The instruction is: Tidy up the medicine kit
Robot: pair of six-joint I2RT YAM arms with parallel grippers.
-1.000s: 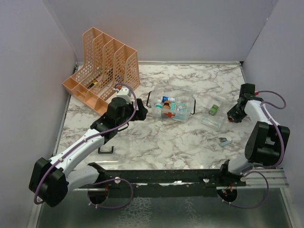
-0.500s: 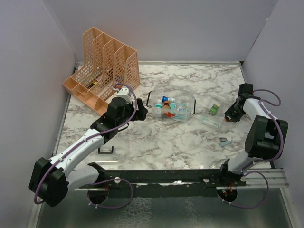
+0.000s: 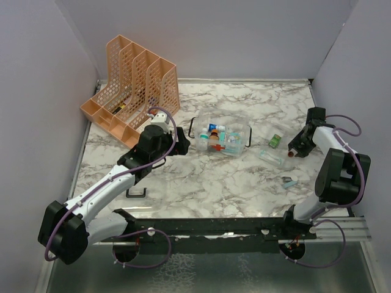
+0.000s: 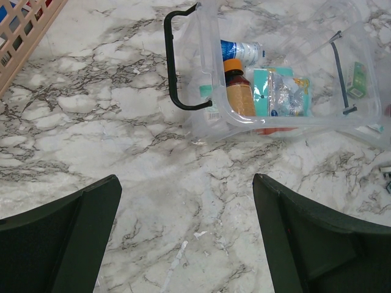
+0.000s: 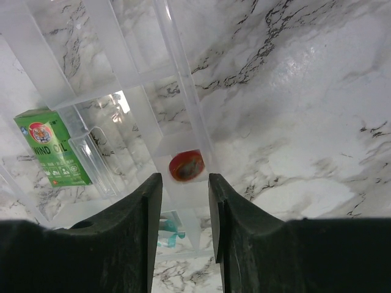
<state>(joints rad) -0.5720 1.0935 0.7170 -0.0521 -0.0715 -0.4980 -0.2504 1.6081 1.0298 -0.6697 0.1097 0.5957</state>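
The kit (image 3: 243, 131) sits mid-counter (image 3: 201, 183). It is a clear, open-topped box with a black handle (image 4: 174, 85) at its left end. Inside lie an amber bottle (image 4: 238, 91), a blue-and-white bottle (image 4: 241, 49) and teal packets (image 4: 278, 91). A clear divided tray with a small red-brown item in it lies to its right, beside a green box (image 5: 52, 152).

The right end effector (image 5: 184, 183) hangs over that item with its fingers narrowly apart; I cannot tell whether they touch the tray. The left end effector (image 4: 185, 180) hovers just left of the kit, spread wide and empty.

Compared with a second ago, the right arm has shifted only slightly. The kit and the left arm haven't budged.
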